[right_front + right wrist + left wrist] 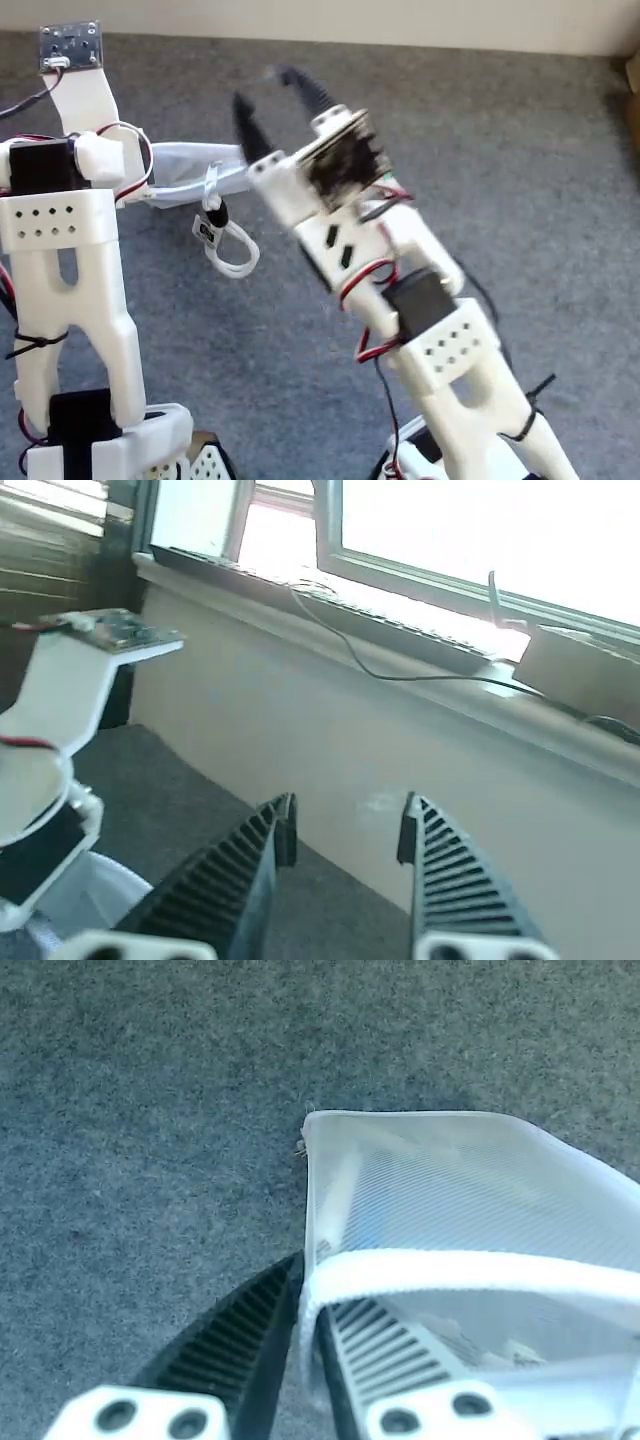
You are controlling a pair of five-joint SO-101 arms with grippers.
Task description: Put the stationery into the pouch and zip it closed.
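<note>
Now in hand: the zipping stage, by my reading. Faint shapes show through the mesh, though I cannot tell what they are.
Pouch: a translucent white mesh pouch (pixel 190 165) is held up above the grey tabletop (pixel 500 180), far left, stretching rightward from the left arm.
Left end effector (pixel 305 1295): clamped on the pouch's white edge band at one corner, anchoring it.
Right end effector (pixel 262 88): jaws spread and holding nothing, raised above the tabletop just right of the pouch and aimed at the far wall.
Zip pull: a white cord loop (pixel 232 255) hangs from the pouch's near edge over the tabletop, apart from both end effectors.
Zip state: cannot tell whether it is open or closed.
Next move: likely the right end effector must lower to the cord loop, pinch it and draw it along the zip line, with the left as anchor.
</note>
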